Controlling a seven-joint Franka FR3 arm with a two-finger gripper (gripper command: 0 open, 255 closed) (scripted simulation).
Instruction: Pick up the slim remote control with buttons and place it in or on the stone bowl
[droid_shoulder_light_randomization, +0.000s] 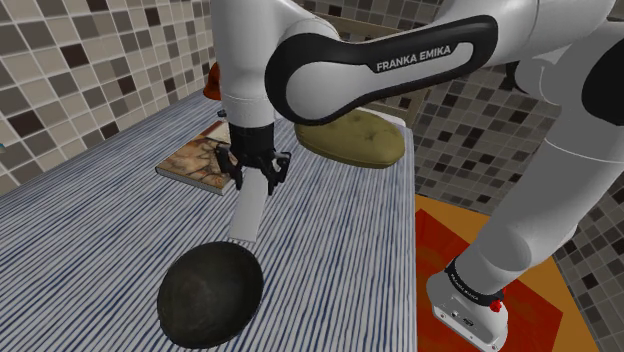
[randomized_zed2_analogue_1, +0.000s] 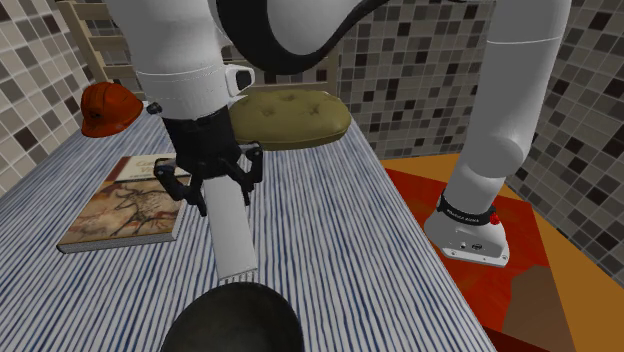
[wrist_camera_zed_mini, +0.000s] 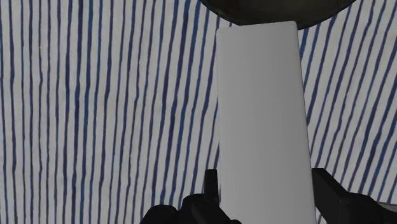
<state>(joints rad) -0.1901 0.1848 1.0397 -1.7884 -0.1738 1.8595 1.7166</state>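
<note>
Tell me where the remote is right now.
In the shoulder view's centre, the pale remote hangs clasped in the gripper above the striped cloth, its lower end close to the dark bowl.

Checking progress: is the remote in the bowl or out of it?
Out. The white remote hangs clasped in the gripper, its free end near the dark bowl's rim, not inside.

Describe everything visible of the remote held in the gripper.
The remote is a plain pale grey slab, long and slim, with small buttons just showing at its lower end. It hangs nearly upright, its upper end clasped by the black gripper, above the striped cloth, its lower end close to the rim of the dark bowl.
</note>
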